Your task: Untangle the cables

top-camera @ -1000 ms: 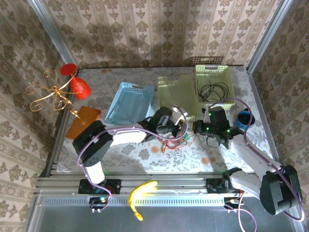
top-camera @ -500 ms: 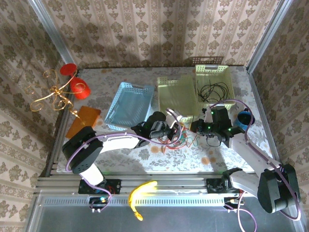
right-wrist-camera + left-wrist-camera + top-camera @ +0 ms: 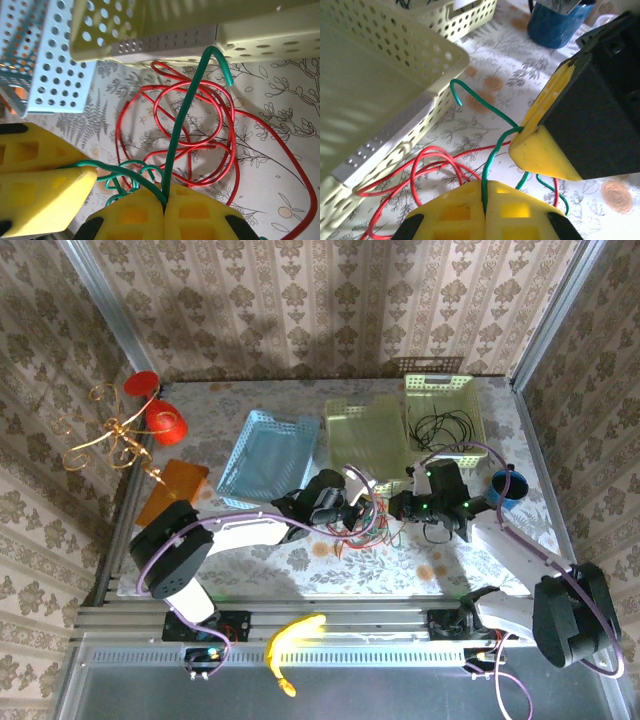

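Left gripper (image 3: 484, 194): clamped on green cable (image 3: 182, 120)
Right gripper (image 3: 164, 202): clamped on it too, about as far from its partner as before
Red cable (image 3: 200, 145): coiled beside yellow basket (image 3: 200, 30)

Bright green cable (image 3: 186, 120), glossy red cable (image 3: 223, 145), black cable (image 3: 441, 426), pale yellow perforated basket (image 3: 365, 435), light blue perforated basket (image 3: 265, 450), dark blue cup (image 3: 508, 486), white table (image 3: 420, 565) with grey floral print
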